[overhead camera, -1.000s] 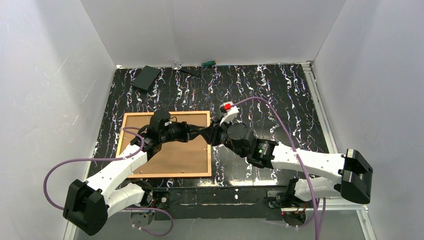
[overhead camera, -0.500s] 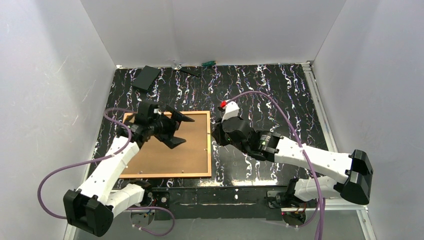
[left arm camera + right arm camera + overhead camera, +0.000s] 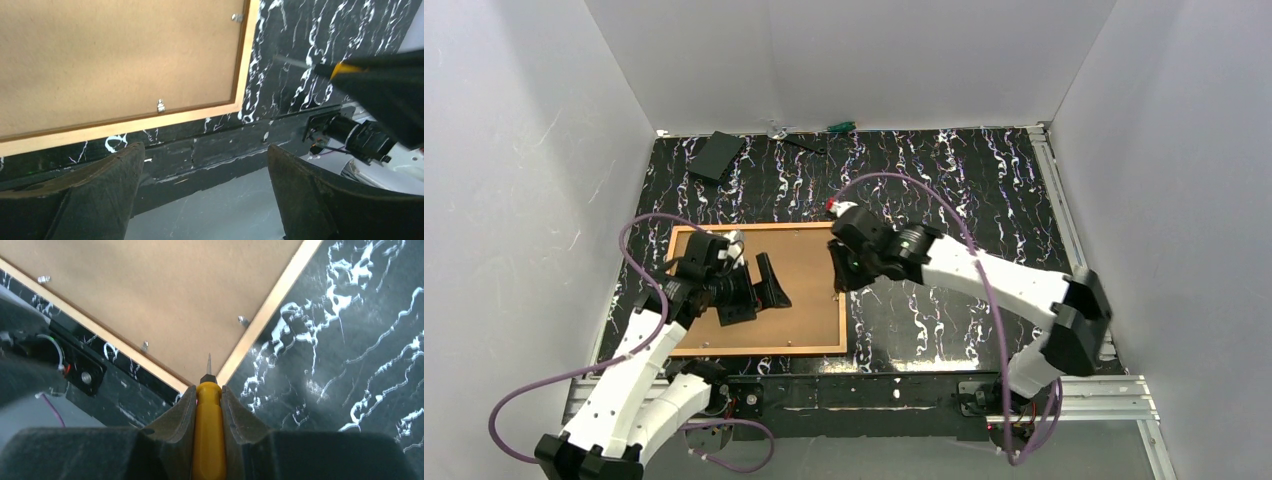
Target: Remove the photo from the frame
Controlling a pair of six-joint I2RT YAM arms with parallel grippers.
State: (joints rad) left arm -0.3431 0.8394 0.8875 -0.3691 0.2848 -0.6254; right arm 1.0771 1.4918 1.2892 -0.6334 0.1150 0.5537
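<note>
You have one frame point(image 3: 769, 349) on the tabletop point(image 3: 984, 180), at the lower left of the top view, and one photo point(image 3: 809, 290) inside it, showing its plain brown back. There are two arms, the left arm point(image 3: 639, 345) and the right arm point(image 3: 1004, 280). There is one yellow-handled screwdriver point(image 3: 208, 405), at the bottom centre of the right wrist view. Toward the top of the overhead view you can count one flat black box point(image 3: 716, 156) and one green-handled tool point(image 3: 841, 126). Small metal tabs on the frame's inner edge: three in the right wrist view point(image 3: 44, 278) point(image 3: 244, 320) point(image 3: 145, 345), two in the left wrist view point(image 3: 236, 17) point(image 3: 160, 105).
</note>
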